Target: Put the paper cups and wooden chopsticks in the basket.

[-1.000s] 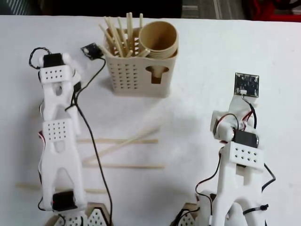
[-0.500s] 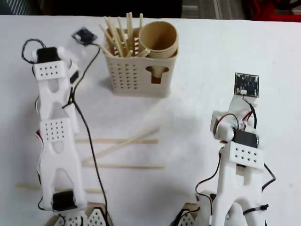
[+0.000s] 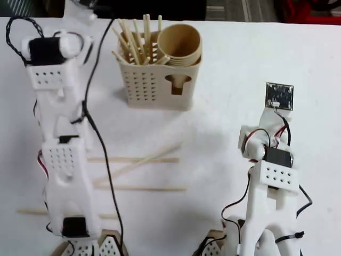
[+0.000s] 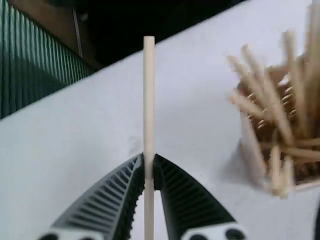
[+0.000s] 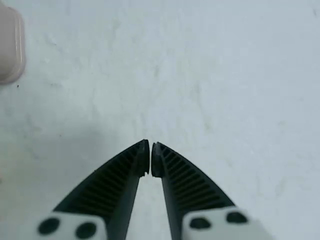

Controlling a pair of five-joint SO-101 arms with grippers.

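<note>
A beige perforated plastic basket [image 3: 160,88] stands on the white counter [image 3: 229,69] near its far edge. Inside it, a bundle of pale wooden chopsticks [image 3: 133,40] stands upright and fanned out on the side nearer the left arm [image 3: 61,160], and a nested stack of tan paper cups [image 3: 180,44] sits on the other side with the open mouth facing up. 4 more loose wooden chopsticks [image 3: 141,188] lie flat on the counter in front of the basket: 2 run roughly parallel, 1 crosses at a slant, and 1 lies nearer the arm bases, partly hidden under the left arm. The left arm stretches to the far edge of the counter, beside the basket. The left arm's fingers [image 4: 115,200] are clamped narrowly on 1 single wooden chopstick [image 4: 148,100], which stands straight up between them, with the filled basket blurred off to one side. The right arm [image 3: 269,176] rests well apart from the basket, and the right arm's fingers [image 5: 120,185] are pressed nearly together, holding nothing, above bare white counter.
</note>
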